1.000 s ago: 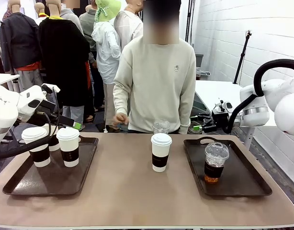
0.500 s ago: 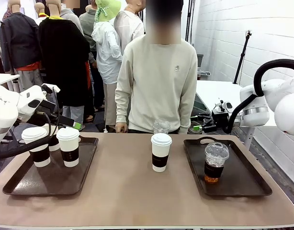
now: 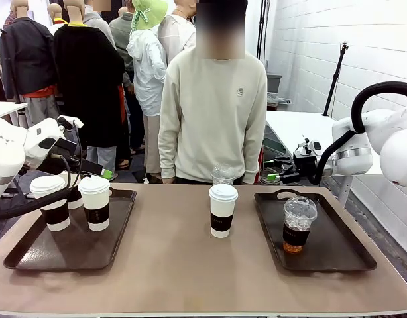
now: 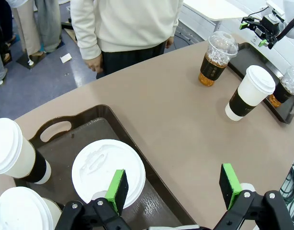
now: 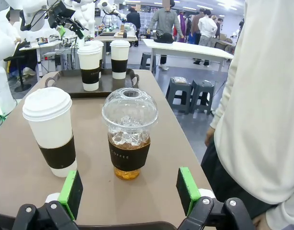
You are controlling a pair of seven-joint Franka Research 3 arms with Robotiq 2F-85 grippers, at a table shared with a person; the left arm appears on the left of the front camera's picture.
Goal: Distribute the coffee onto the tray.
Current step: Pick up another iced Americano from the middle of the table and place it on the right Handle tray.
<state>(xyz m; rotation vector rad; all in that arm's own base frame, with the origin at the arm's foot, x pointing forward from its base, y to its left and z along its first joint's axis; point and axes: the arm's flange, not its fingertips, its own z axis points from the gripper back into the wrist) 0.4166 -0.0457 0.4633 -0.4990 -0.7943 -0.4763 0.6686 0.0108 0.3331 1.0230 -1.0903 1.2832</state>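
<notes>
Three white paper cups of coffee (image 3: 95,203) with brown sleeves stand on the left tray (image 3: 31,260). A fourth paper cup (image 3: 223,210) stands mid-table, with a clear iced coffee (image 3: 223,174) just behind it. Another iced coffee (image 3: 299,224) sits on the right tray (image 3: 352,258). My left gripper (image 3: 101,171) hovers open above the left tray's far side; in the left wrist view, the left gripper (image 4: 173,189) has a white lid (image 4: 108,170) under its left finger. My right gripper (image 5: 130,191) is open, facing the iced coffee (image 5: 130,132) and paper cup (image 5: 51,129).
A person in a cream sweater (image 3: 213,112) stands at the far edge, arms at their sides. The right tray has bare room around its one cup. The table's front middle (image 3: 190,271) is bare. A side table (image 3: 303,126) stands beyond the right arm.
The person's hand has drawn back from the table's far edge to hang at their side. Neither arm nor any cup has moved.
</notes>
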